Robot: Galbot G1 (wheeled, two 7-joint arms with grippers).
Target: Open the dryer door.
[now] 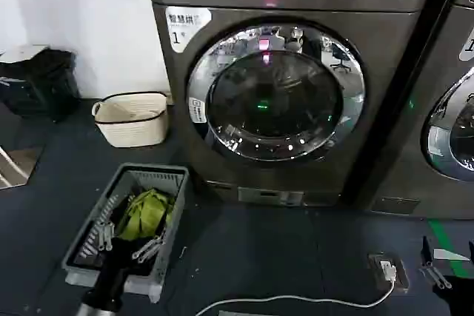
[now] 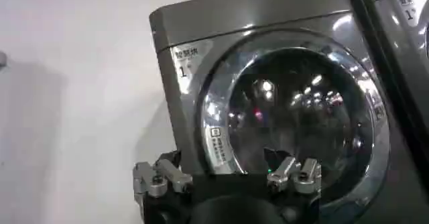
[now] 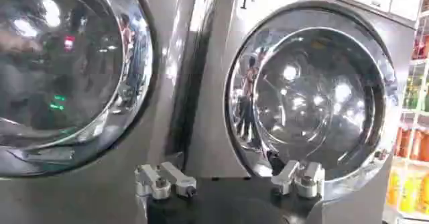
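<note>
Dryer door (image 1: 275, 92) shut flush; left pincer (image 2: 228, 178) and right pincer (image 3: 229, 180), both spread open and empty, sit low before it, so approach the chrome ring's edge squarely.

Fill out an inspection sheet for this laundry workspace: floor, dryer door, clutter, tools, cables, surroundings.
Surface: dark blue-grey floor, green tape strip at right.
Job's things: large round chrome-ringed dryer door with dark tinted glass, shut flush against the grey machine.
Clutter: grey plastic crate holding yellow-green cloth; cream basket with dark trim by the wall; black bag far left.
Grippers: left tool open, low, facing the dryer door; right tool open, facing the neighbouring machine's round chrome door.
Cables: white cable running to a small floor socket.
Surroundings: white wall at left.
</note>
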